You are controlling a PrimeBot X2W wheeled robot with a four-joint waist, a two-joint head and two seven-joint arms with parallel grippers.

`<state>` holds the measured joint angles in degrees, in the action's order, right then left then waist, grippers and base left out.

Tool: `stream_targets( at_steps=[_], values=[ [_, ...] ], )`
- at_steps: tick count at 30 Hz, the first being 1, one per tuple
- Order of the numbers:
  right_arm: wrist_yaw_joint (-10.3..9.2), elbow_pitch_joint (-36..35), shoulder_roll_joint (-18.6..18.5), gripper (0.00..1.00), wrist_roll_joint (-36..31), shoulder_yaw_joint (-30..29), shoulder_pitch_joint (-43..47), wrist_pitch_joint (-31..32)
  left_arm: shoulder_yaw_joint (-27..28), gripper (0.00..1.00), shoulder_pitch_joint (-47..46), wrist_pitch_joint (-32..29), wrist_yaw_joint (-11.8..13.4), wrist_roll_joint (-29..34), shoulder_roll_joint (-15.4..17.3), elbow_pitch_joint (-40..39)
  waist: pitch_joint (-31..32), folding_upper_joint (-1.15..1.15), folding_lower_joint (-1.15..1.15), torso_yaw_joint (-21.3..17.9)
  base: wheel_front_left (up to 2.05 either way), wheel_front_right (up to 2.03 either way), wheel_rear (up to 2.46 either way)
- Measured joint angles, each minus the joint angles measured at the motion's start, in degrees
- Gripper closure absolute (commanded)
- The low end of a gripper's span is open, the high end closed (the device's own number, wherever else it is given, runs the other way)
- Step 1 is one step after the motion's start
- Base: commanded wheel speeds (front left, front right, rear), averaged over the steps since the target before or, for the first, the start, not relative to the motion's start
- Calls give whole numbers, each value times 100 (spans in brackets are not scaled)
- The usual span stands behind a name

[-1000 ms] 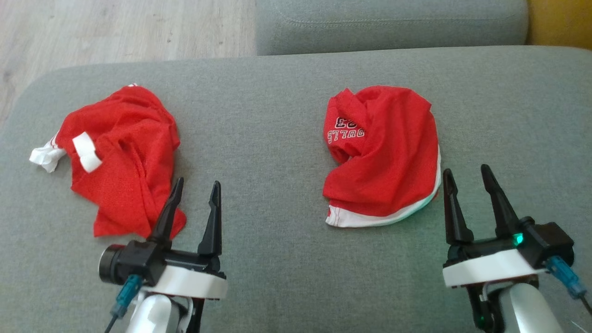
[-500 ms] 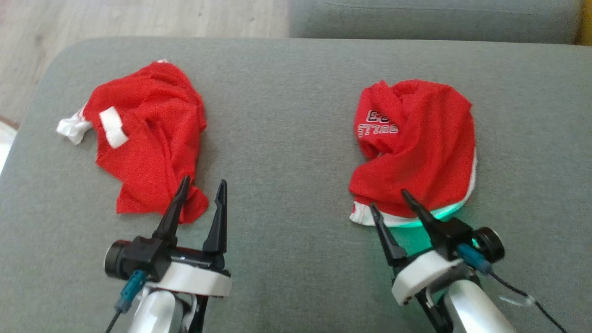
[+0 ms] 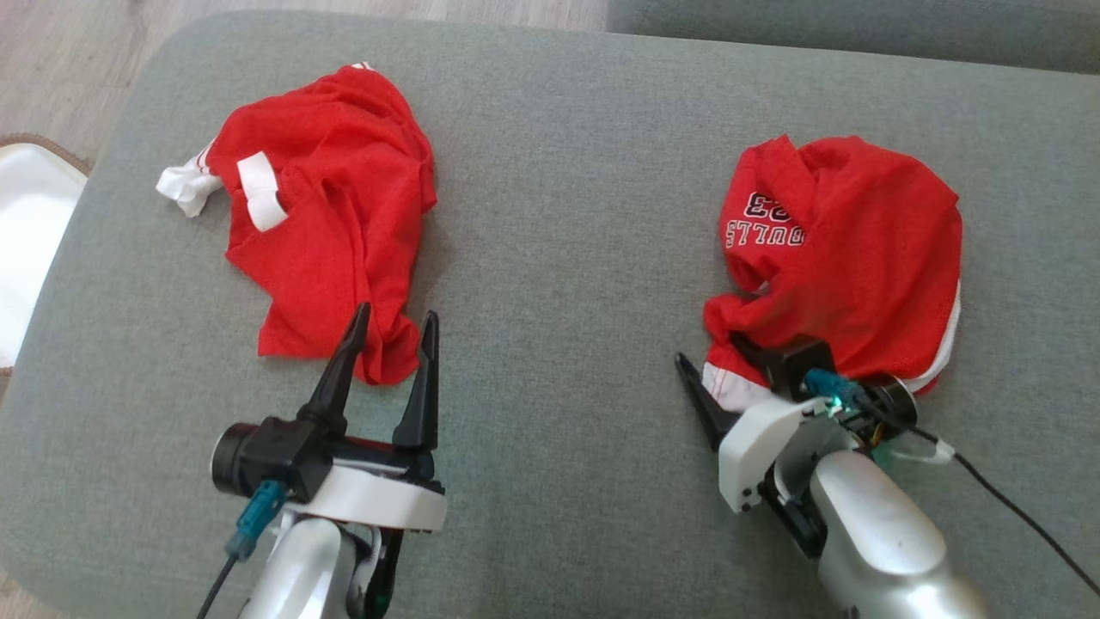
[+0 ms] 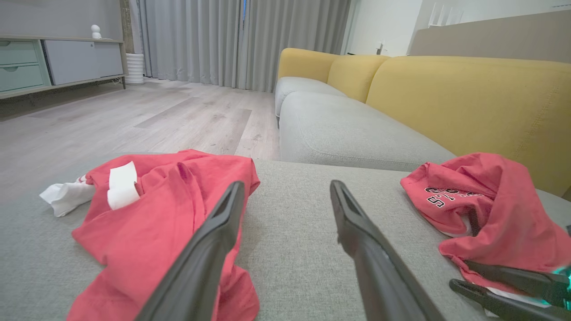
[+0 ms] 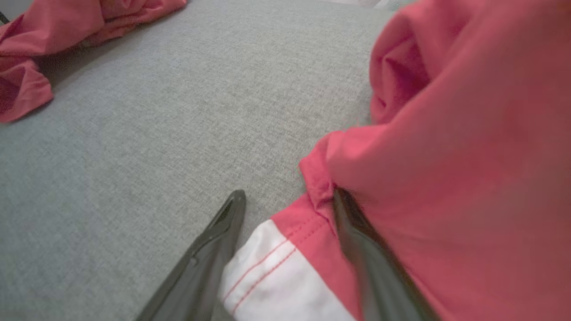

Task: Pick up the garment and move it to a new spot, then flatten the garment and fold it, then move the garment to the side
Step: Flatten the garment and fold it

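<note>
Nearest us, both arms rise from the near side of the grey cushion [image 3: 567, 215]. Our left gripper [image 3: 396, 314] stands with its jaws wide and nothing between them, its tips at the near hem of the left red garment [image 3: 326, 198]. Our right gripper [image 3: 711, 365] is spread wide too, straddling the white-banded hem corner of the right red garment [image 3: 859, 249], the one lettered BULLS. One of its fingers lies on bare cushion beside the hem, the other is tucked under a red fold, and the jaws are not closed on the cloth. Between the two garments a broad strip of bare cushion runs to the far edge. The left garment's white tip lies near the cushion's rounded left edge, with wood floor [image 3: 69, 69] beyond. Past the far edge sits a grey sofa seat [image 4: 339, 133] with yellow backs
</note>
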<state>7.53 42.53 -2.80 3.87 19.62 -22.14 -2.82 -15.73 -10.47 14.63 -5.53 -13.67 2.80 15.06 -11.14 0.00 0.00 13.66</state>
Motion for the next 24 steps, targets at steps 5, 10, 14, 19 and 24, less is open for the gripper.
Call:
stream_targets(
  at_steps=[5,10,14,19,24],
  values=[
    [0,249,-16,100,157,15,-214,-19,1,0,-3,0,20,-23,0,3,0,0,0,-28,0,0,0],
    [0,403,-16,100,218,8,-238,-375,32,0,-2,0,32,-9,-1,16,83,0,1,-138,0,0,0],
    [0,430,-27,100,327,0,-239,-672,64,0,-2,0,32,10,-1,14,192,0,1,-202,0,0,0],
    [0,135,-42,100,694,208,-471,-837,76,0,7,0,52,4,-2,-22,333,0,0,-209,0,0,0],
    [0,-357,-57,100,1170,669,-1227,-889,90,0,37,0,101,2,-2,-45,467,0,0,-161,0,0,0]
  ],
)
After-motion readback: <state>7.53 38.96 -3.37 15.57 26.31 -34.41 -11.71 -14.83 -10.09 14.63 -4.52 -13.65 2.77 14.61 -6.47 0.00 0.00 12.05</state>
